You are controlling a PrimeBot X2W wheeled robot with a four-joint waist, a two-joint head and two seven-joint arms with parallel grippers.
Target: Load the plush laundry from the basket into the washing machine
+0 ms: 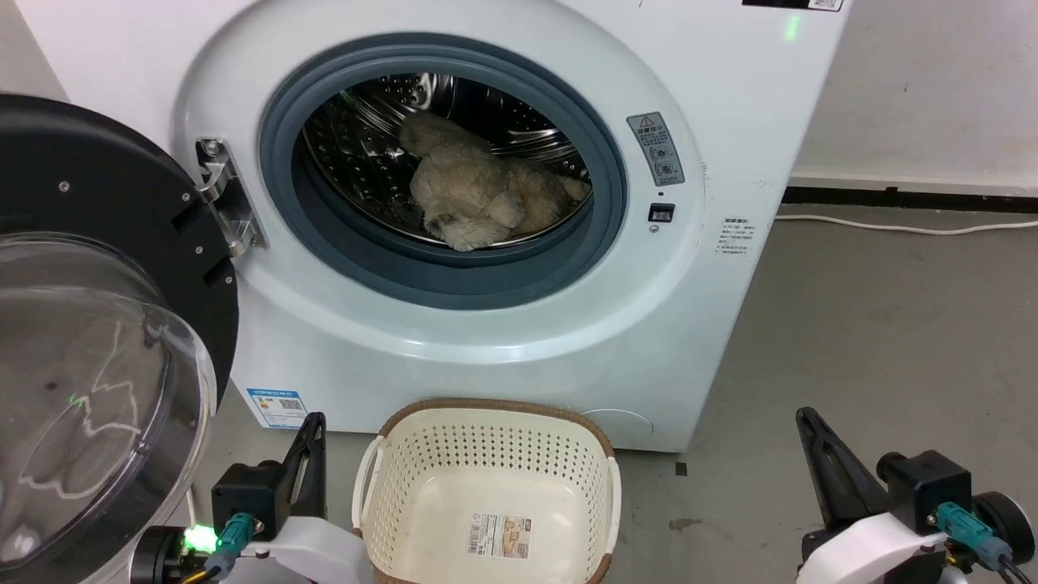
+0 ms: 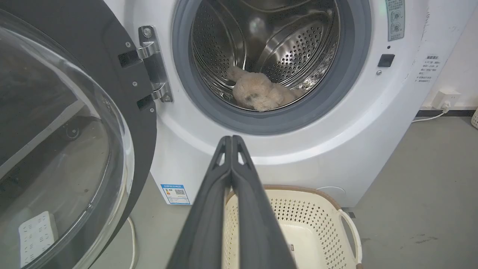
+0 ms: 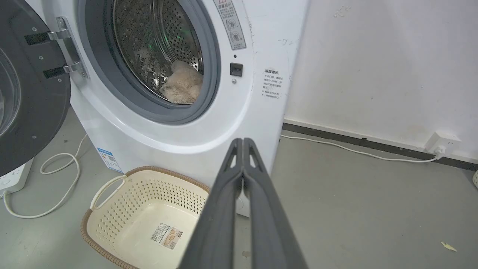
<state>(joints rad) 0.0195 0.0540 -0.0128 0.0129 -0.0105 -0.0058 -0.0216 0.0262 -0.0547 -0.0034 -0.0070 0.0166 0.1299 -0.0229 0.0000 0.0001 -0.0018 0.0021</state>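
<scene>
Plush laundry (image 1: 482, 191) already lies inside the washing machine (image 1: 486, 341), basket (image 1: 486, 403) emptied — left end effector (image 1: 313, 423) and right end effector (image 1: 807, 418) both pinched together, holding nothing.

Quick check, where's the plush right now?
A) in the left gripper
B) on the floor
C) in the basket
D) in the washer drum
D: the plush lies on the steel wall of the washer drum, behind the grey door ring, and the basket has no plush in it.
</scene>
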